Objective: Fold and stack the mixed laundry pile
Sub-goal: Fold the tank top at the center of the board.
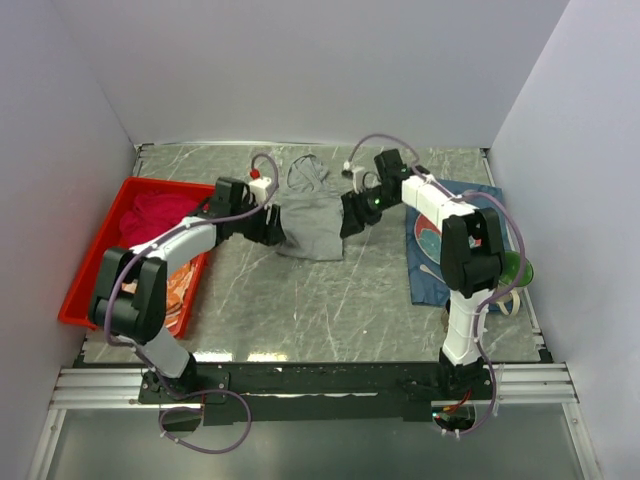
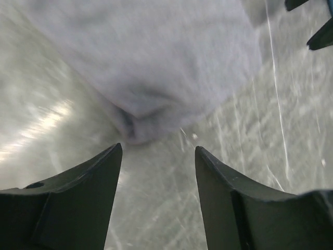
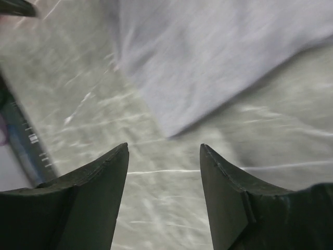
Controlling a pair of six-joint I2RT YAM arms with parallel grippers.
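The long grey garment [image 1: 312,228] lies flat on the marble table between both arms, its upper part bunched toward the back wall. My left gripper [image 1: 272,230] is open at the garment's left edge; its wrist view shows a rounded grey fold [image 2: 156,62] just beyond the empty fingers [image 2: 158,151]. My right gripper [image 1: 352,216] is open at the right edge, with a grey corner [image 3: 218,57] just ahead of its empty fingers [image 3: 164,148]. The crimson-magenta shirt [image 1: 150,212] and the orange-and-white patterned cloth [image 1: 185,287] lie in the red tray.
The red plastic tray [image 1: 92,262] stands at the left, under the left arm. A dark blue placemat cloth [image 1: 432,262] lies at the right beneath the right arm, with a green object [image 1: 516,268] beside it. White walls close in three sides.
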